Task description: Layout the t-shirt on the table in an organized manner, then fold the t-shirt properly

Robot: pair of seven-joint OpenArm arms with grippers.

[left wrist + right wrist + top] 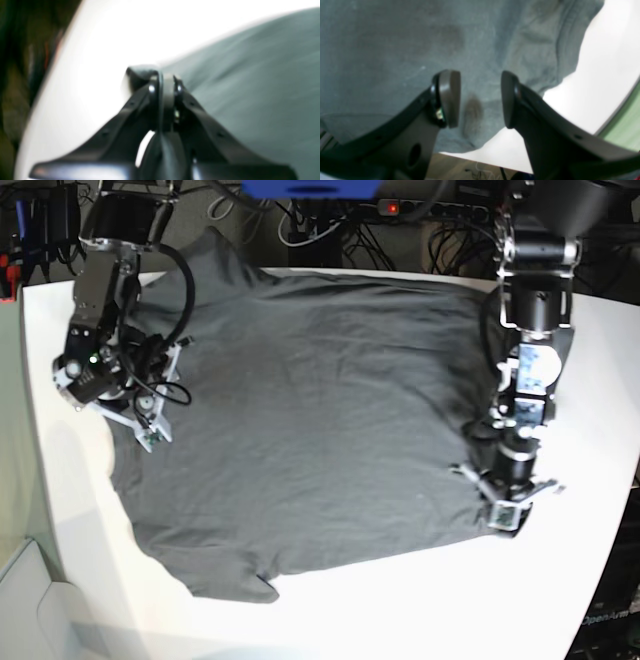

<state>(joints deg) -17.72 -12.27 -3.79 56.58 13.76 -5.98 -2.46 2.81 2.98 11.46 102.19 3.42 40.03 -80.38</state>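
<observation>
- Pincer on my right arm [480, 100] first, since it sits on the left side of the base view: its jaws stand apart with a clear gap, nothing between them, hanging over the t-shirt [395, 50].
- From that wrist cam the two pads [450, 97] frame a small dark smudge on the cloth, right by a wavy edge of the shirt, with white table [602, 82] showing past it.
- Base view puts that right pincer [150, 425] over the shirt's left side, close to where the cloth meets bare table.
- So the t-shirt [310, 430] itself: dark grey, spread out mostly flat across the middle of the table [420, 620], taking up a big chunk of it. One sleeve pokes up toward the far left corner, and the near edge is kinda lumpy with a little tab of cloth sticking out at the bottom.
- Lots of soft wrinkles across the middle, nothing folded over that I can see.
- Moving right: my left pincer [505, 505] is down at the shirt's right edge, toward the near corner of it.
- Left wrist cam is pretty blurry, but the left pincer [165, 82] looks pinched closed, and a dark bit of cloth seems to sit at the tips right at the shirt's border, so I'd say it's gripping the edge of the t-shirt [262, 87].
- In that same view the white table [100, 62] is off to the left of the tips and the grey cloth fills the right.
</observation>
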